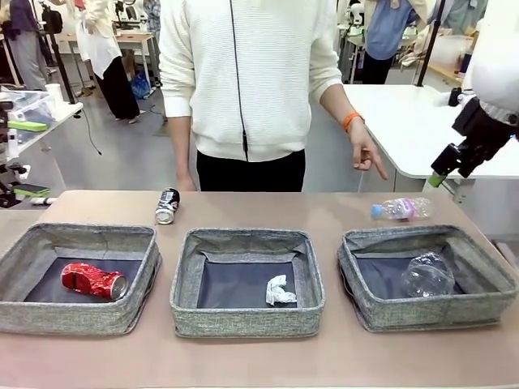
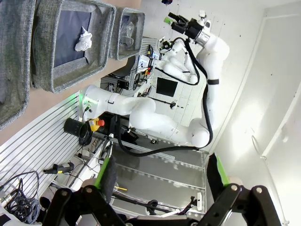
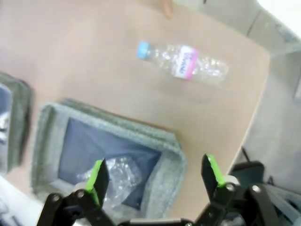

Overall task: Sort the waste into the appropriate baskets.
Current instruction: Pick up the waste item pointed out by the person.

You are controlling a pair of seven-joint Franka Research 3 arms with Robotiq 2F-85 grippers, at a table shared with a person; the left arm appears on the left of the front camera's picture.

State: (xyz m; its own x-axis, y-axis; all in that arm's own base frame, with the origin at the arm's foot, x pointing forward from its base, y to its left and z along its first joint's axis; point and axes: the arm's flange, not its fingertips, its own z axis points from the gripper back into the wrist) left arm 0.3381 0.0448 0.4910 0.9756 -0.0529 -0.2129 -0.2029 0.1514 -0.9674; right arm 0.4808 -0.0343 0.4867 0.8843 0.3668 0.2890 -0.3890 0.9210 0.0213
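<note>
R gripper [image 3: 154, 165] jaws spread, empty, high above right basket [image 1: 438, 312] | bottle [image 1: 403, 209] flat on table just behind basket's far rim, long axis along rim, cap twd its left corner | R arm nearer | L gripper [image 2: 161, 165] spread, well off from basket

Bright even light; soft shadows; right wrist view blurred.
</note>
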